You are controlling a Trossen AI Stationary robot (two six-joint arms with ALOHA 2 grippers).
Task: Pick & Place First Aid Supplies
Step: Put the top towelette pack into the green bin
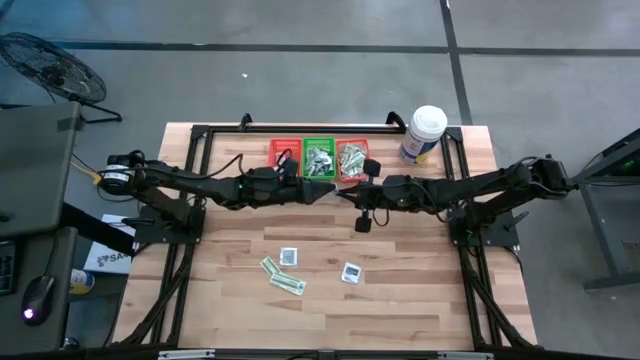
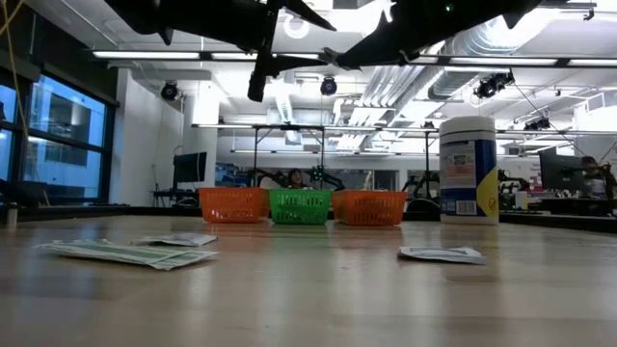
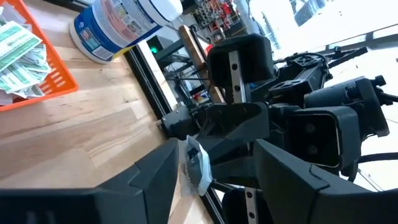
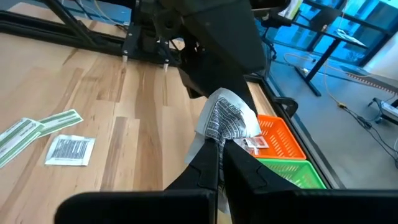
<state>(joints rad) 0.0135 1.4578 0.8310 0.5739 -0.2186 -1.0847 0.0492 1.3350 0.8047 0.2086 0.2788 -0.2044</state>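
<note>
A white packet with dark print (image 4: 227,118), crumpled, hangs in the air over the table's middle, in front of the baskets. My right gripper (image 4: 219,152) is shut on it, reaching in from the table's right (image 1: 346,193). My left gripper (image 3: 214,155) comes level from the left (image 1: 322,190) and is open, with its fingers on either side of the same packet (image 3: 193,163). Two more white packets (image 1: 289,256) (image 1: 351,272) and green-and-white strips (image 1: 284,280) lie flat on the table nearer the front. My right gripper pinches the packet by its near edge (image 4: 217,138) between its two fingers. The fingers come from the table's right, nearly level. The rest of the packet sticks out past the fingertips, bent and clear of the table. Whether my left gripper touches the packet, I cannot tell.
Three small mesh baskets stand in a row at the far edge: red (image 1: 285,153), green (image 1: 320,158) and orange-red (image 1: 352,157), the last two holding packets. A white tub with a blue label (image 1: 424,133) stands at the far right. A black frame rail (image 1: 300,128) rims the table.
</note>
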